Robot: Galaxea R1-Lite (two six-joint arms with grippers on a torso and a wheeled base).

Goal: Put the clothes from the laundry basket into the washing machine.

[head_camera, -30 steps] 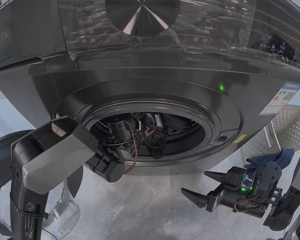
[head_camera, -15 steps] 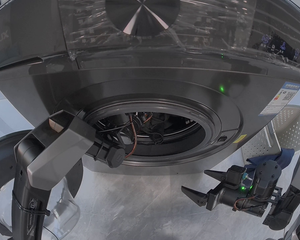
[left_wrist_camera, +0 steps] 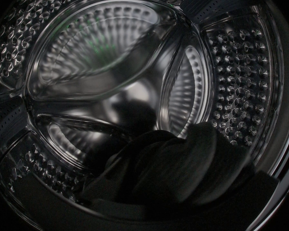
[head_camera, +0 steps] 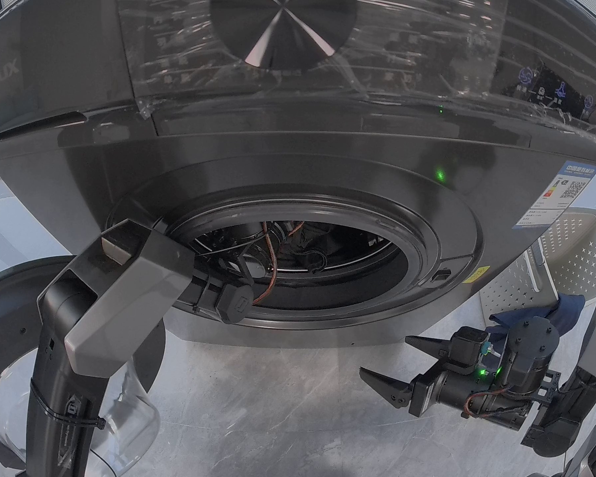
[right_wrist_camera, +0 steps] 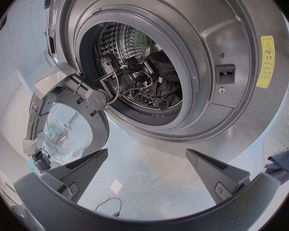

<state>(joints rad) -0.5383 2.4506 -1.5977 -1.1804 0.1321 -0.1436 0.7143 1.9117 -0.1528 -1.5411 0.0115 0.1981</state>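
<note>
Depth was what this step wanted. With my left gripper (right_wrist_camera: 146, 72) inside the perforated steel drum (left_wrist_camera: 96, 48) of the dark grey front-loading washing machine (head_camera: 377, 167), I judged it best to carry the crumpled black garment (right_wrist_camera: 165, 81) well past the round door rim (head_camera: 420, 233) and let go low, so nothing trailed out. I could not tell whether those fingers were clamped on the cloth, which sat bunched low in the drum, just beside my wrist. My right gripper (head_camera: 385, 358) hung spread wide and empty above the pale floor (head_camera: 278, 399), near the white perforated laundry basket (head_camera: 576, 246) with a blue cloth (head_camera: 549, 316) draped on it. A second earlier the garment had dangled at the opening; my wrist had since gone farther in.
</note>
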